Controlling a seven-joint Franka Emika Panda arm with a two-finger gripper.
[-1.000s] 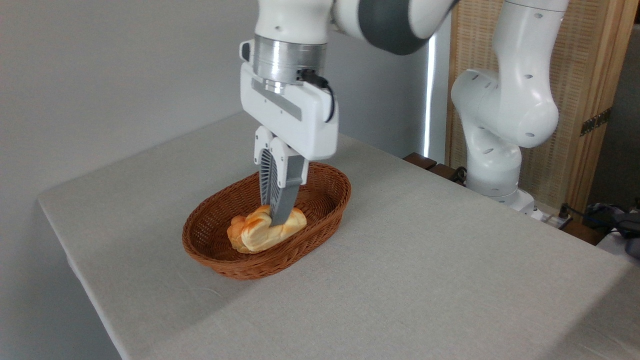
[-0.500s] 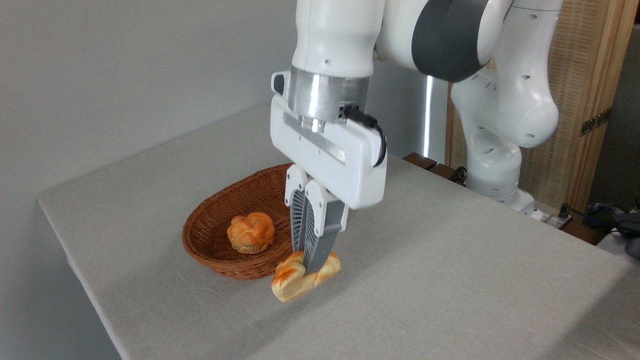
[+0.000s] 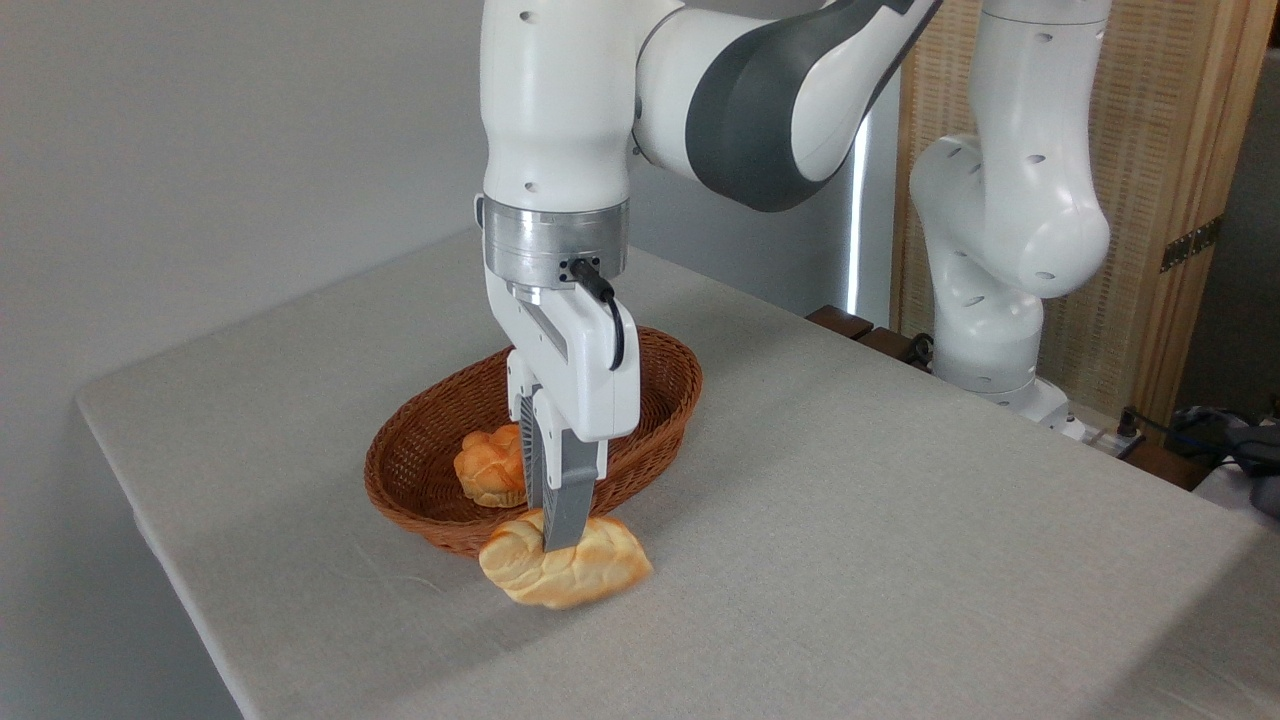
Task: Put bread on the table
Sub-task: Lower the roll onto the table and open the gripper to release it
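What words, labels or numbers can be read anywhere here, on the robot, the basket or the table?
None: no readable text shows on the white robot arm, its gripper, the brown oval wicker basket, the pale braided bread or the grey-beige cloth table.

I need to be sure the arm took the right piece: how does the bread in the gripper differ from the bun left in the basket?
The bread is long, flat and pale yellow with golden patches; the bun is round, knotted and deeper orange. The bread is outside the basket, low over the table, between the gripper's opening fingers; the bun sits free inside the basket. Both look like braided baked goods.
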